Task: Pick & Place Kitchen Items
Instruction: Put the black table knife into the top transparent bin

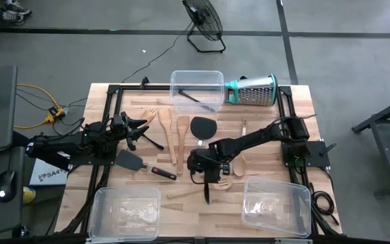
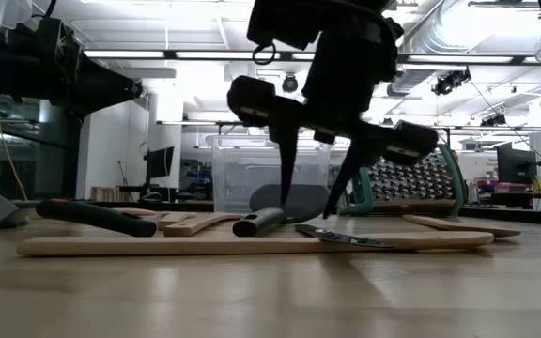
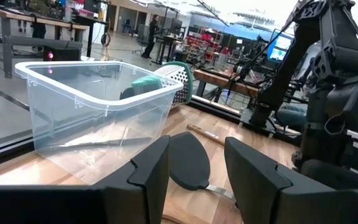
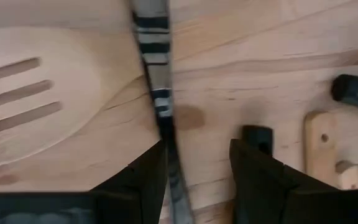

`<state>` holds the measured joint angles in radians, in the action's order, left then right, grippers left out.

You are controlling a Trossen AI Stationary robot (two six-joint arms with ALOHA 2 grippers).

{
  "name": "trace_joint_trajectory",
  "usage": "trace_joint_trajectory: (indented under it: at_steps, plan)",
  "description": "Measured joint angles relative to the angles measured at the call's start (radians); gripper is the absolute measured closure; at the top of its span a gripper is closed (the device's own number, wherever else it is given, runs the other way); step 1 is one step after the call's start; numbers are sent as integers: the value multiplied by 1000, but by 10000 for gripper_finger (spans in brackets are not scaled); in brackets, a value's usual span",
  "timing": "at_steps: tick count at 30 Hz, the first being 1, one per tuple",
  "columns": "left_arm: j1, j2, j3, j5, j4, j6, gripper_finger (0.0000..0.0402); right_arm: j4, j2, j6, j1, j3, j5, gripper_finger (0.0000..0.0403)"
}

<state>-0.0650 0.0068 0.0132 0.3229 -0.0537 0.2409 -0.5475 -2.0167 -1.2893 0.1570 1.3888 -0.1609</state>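
The right gripper (image 1: 207,177) is found low over the middle of the table (image 1: 303,115), fingers pointing down and parted, nothing held between them. Directly beneath it lies a thin dark tool (image 4: 157,81) with a striped handle, passing close by one fingertip (image 4: 143,177); a slotted wooden spatula (image 4: 36,112) lies just beside it. In the low view the fingertips are seen just above the tabletop, apart from the tool. The tool is judged light, stiff and narrow, probably smooth and prone to slip or swivel; a hold across the striped handle near its middle would be advisable, the jaws closing square to its length. Lying flat on the wood, it leaves little room under it, so the fingertips would need to reach the surface. The remaining utensils are spread across the centre of the table: wooden spoons (image 1: 181,132), a black spatula head (image 1: 203,126), and a black-handled spatula (image 1: 141,164) near the left gripper (image 1: 137,127), which waits at the left side with fingers parted and empty. One dark utensil (image 1: 193,97) is noted inside the far clear bin (image 1: 197,76). No brand or writing can be read on the utensils; a label on a white box left of the table begins "SA4".
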Motion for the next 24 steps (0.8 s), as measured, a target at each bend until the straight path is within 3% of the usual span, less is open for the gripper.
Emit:
trace_joint_trajectory:
  at_steps: [24]
  plan:
    - [0,0,0,0,0,0,249,-30,-59,-24,14,3,-10,275]
